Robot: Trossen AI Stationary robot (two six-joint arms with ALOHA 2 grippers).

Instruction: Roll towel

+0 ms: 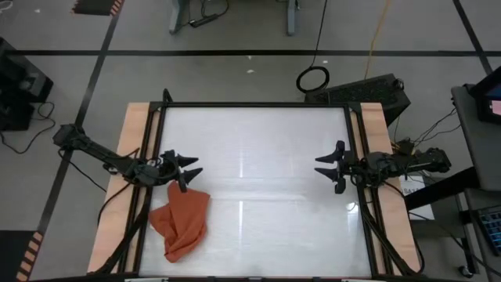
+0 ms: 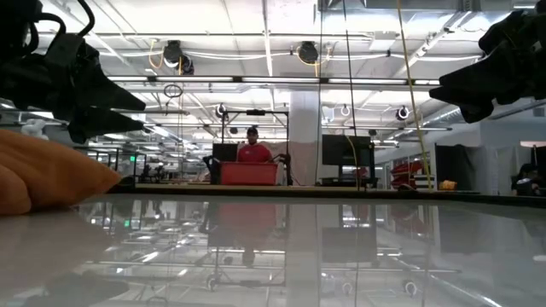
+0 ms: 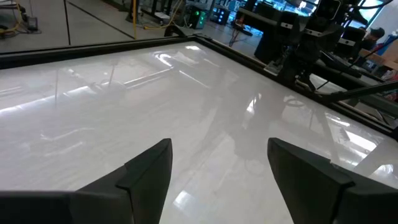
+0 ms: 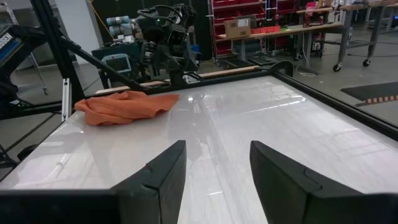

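Note:
The rust-orange towel [image 1: 181, 221] lies crumpled in a loose heap on the white tabletop near its left front corner; it also shows in the right wrist view [image 4: 124, 106] and at the low view's left edge [image 2: 43, 177]. My left gripper [image 1: 190, 166] hovers open just beyond the towel's far end, above the table, with nothing between its fingers [image 3: 149, 174]. My right gripper [image 1: 327, 166] stands open at the table's right side, far from the towel, with only bare table between its fingers [image 4: 161, 174].
A black frame [image 1: 258, 106] runs around the white tabletop, with wooden strips [image 1: 133, 141] along its left and right sides. The middle of the table [image 1: 258, 188] is bare. A person in red [image 2: 252, 150] stands far off in the room behind.

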